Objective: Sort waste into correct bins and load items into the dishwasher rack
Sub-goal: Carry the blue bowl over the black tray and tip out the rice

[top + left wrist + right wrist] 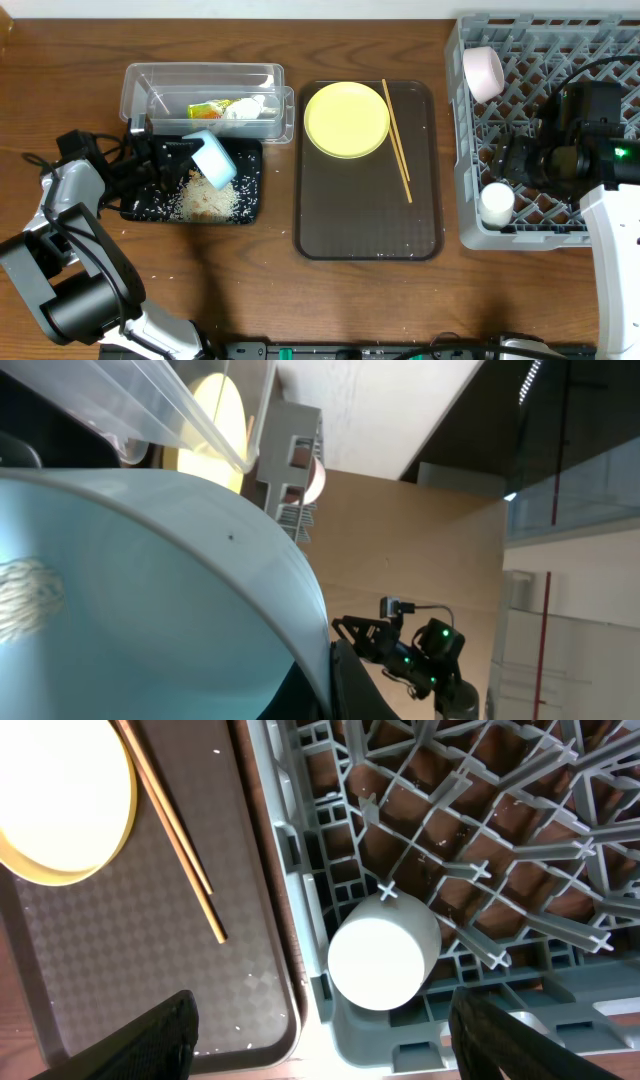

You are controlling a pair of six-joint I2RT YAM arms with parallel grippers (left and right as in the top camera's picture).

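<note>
Two hands at work either side of the serving tray [350, 215].
The left hand [188, 150], apparently clenched on the light blue bowl [213, 160], tilts it over rice [205, 200] in the black tray [250, 195]; right of the serving tray, the right hand [322, 1005] hangs released above the white cup [378, 960] in the dishwasher rack [530, 236].

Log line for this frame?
left gripper: holds light blue bowl tilted over black tray | right gripper: open above white cup in rack | plate, chopsticks: on brown tray
</note>
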